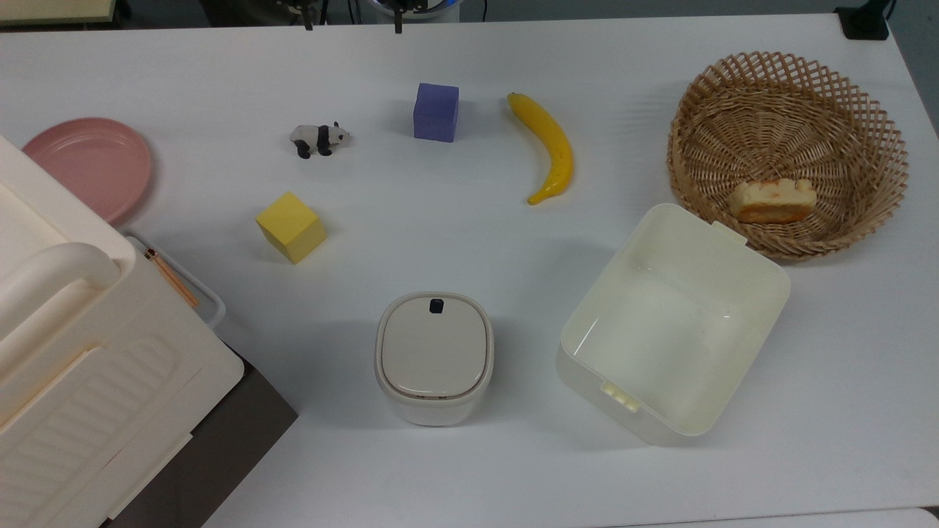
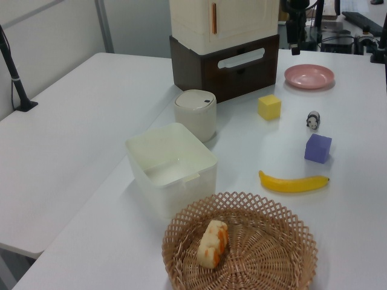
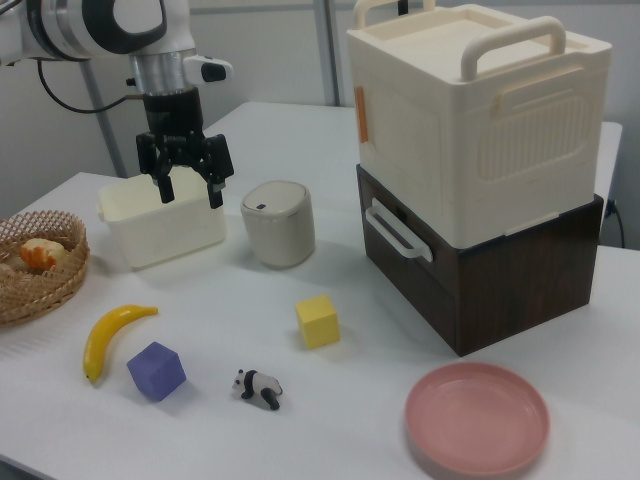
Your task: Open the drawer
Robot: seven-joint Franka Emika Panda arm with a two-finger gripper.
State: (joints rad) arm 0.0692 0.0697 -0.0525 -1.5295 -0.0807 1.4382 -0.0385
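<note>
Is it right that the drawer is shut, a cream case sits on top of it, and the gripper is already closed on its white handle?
Not quite. The right view shows the gripper open and hanging well clear of the handle, over by the bin. The rest holds: the drawer is shut and the cream case sits on top.

The top view looks straight down on the white table. The left view looks along it from the wicker basket end; the right view from the pink plate end. All share the yellow cube.
</note>
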